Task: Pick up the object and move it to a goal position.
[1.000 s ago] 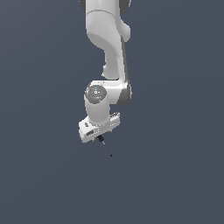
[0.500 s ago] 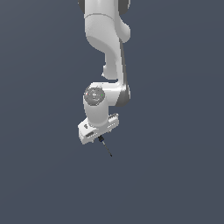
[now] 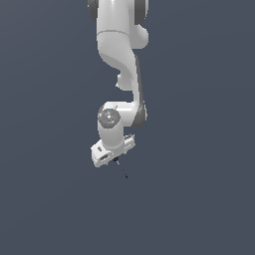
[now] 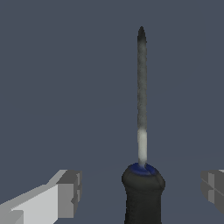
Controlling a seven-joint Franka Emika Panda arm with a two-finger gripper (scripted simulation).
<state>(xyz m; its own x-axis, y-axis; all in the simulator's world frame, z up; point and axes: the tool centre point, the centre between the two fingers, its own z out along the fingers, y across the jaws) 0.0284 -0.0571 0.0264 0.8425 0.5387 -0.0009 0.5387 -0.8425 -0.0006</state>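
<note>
Risk: screwdriver (image 4: 142, 175) sits btwn the fingers (image 4: 69, 193), but wrist view shows clear gaps both sides of the black handle — fingers spread wide, pads not touching it. If arm lifts or swings now, tool likely stays; a thin handle could also roll or tip on closing. Exterior view: shaft (image 3: 121, 171) pokes out just below the gripper (image 3: 112, 151), the tool resting on the surface.

Count: 1 arm, 1 screwdriver, 2 fingers. No goal marker seen.

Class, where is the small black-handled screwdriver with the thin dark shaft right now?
The black-handled screwdriver sits between the gripper fingers; in the exterior view its shaft pokes out below the gripper, near the picture's centre.
</note>
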